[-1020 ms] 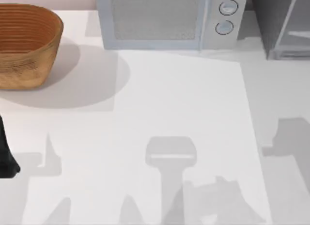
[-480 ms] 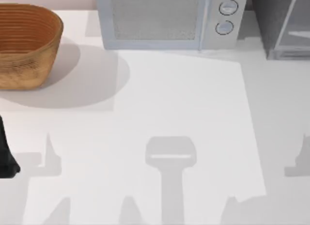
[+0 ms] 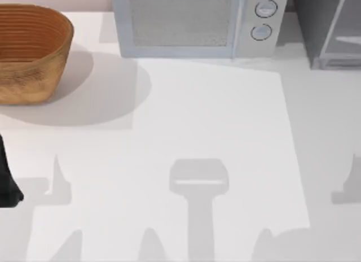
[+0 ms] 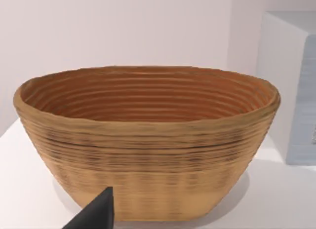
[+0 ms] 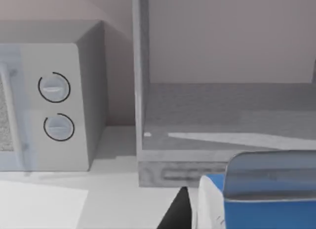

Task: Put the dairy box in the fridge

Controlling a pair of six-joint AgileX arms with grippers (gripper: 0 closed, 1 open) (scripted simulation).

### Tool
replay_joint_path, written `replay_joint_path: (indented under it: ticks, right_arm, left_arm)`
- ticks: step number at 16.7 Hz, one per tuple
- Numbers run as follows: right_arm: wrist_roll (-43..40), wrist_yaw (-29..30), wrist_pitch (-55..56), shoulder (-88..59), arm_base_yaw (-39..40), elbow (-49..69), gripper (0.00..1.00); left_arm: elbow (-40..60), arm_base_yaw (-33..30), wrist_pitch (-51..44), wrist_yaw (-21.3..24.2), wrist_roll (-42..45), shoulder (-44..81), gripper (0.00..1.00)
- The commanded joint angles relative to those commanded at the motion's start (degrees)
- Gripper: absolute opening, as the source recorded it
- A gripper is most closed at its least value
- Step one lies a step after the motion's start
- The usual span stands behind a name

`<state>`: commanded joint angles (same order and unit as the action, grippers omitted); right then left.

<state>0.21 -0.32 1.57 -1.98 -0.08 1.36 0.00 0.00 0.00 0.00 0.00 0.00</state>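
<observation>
A: State the position of the dairy box (image 5: 261,194).
B: In the right wrist view it sits just before the open fridge (image 5: 222,115), low at the threshold, with one dark finger (image 5: 175,211) of the right gripper beside it. Whether the jaws clamp it, I cannot tell.
A: And the top view?
B: It adds the microwave (image 3: 197,25) beside the fridge and the basket (image 3: 31,53) beyond the microwave.
A: The left gripper?
B: One fingertip (image 4: 96,214) shows before the basket; jaw state cannot be told.
</observation>
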Motion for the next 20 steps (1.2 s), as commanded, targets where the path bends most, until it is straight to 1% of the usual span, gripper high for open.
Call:
replay_joint_path:
  ticks: [3,7,16,20]
  right_arm:
    - [0.2,-1.3,5.6,-7.2,-1.2,4.6,0.00]
    - [0.4,-3.7,17.2,-25.2,-3.9,14.0,0.00]
    - [0.6,-10.2,47.8,-87.4,-11.3,38.8,0.00]
    - [0.7,-12.6,58.9,-108.6,-13.9,47.8,0.00]
  left_arm:
    - [0.0,0.0,0.0,0.0,0.0,0.0,1.00]
    - [0.0,0.0,0.0,0.0,0.0,0.0,1.00]
    - [0.0,0.0,0.0,0.0,0.0,0.0,1.00]
    - [0.0,0.0,0.0,0.0,0.0,0.0,1.00]
